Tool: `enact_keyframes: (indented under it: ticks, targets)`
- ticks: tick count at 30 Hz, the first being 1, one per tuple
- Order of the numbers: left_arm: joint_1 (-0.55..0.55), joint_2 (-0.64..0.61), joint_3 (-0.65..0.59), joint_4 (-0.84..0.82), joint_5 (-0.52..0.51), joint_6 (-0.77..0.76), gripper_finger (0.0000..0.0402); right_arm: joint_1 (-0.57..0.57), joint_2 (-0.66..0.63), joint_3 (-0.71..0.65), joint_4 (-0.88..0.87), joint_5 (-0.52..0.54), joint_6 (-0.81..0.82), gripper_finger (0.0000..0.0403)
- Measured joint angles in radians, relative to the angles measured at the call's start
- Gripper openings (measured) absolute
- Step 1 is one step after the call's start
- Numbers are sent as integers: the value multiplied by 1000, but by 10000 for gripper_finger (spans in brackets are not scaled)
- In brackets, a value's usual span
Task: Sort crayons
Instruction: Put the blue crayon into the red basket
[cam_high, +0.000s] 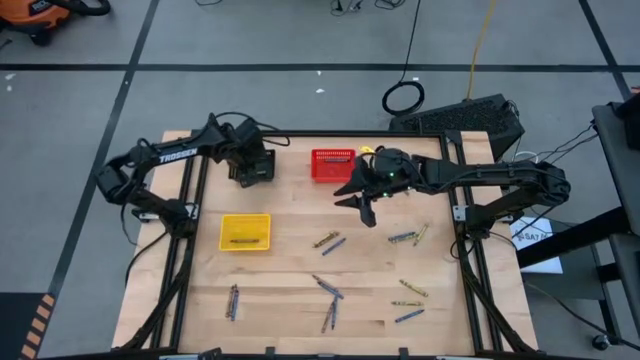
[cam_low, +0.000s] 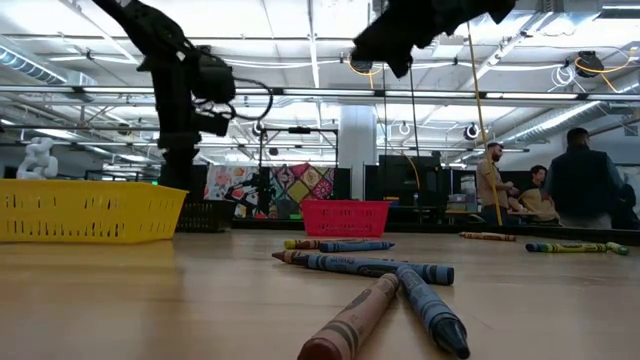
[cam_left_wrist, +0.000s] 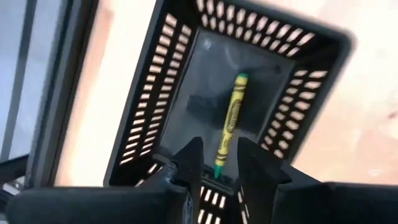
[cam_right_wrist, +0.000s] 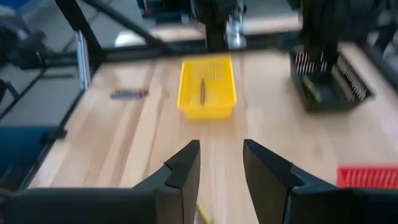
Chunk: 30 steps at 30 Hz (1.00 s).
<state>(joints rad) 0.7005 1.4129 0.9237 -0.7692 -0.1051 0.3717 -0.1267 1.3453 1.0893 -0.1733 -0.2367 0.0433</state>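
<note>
Here we see the left gripper (cam_left_wrist: 214, 163) above the black basket (cam_left_wrist: 149, 93), fingers apart, a yellow-green crayon (cam_left_wrist: 229, 123) lying loose on its floor. Beside that basket, past the red basket (cam_high: 331, 165), our right gripper (cam_high: 360, 203) hangs open-fingered and empty; more crayons (cam_high: 327, 287) lie scattered on the table (cam_high: 290, 270) nearer us.
</note>
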Motion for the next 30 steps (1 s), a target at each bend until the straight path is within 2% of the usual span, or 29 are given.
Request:
enact_keyframes:
  ticks: [8, 12, 16, 22, 30]
  targets:
    - [-80, -154, 0, -20, 29, -54, 91, 33, 0, 0, -222, 0, 151, 109]
    - [-137, -216, 0, -29, 75, -86, 91, 72, 0, 0, -357, -1, 258, 110]
    - [-195, -260, 0, -30, 80, -103, 92, 129, 0, 0, -451, 0, 362, 110]
    - [-247, -301, 0, -51, 80, -104, 92, 249, 0, 0, -474, 2, 496, 110]
    - [-251, -305, 0, -116, 80, -106, 92, 428, 1, 0, -475, 13, 622, 110]
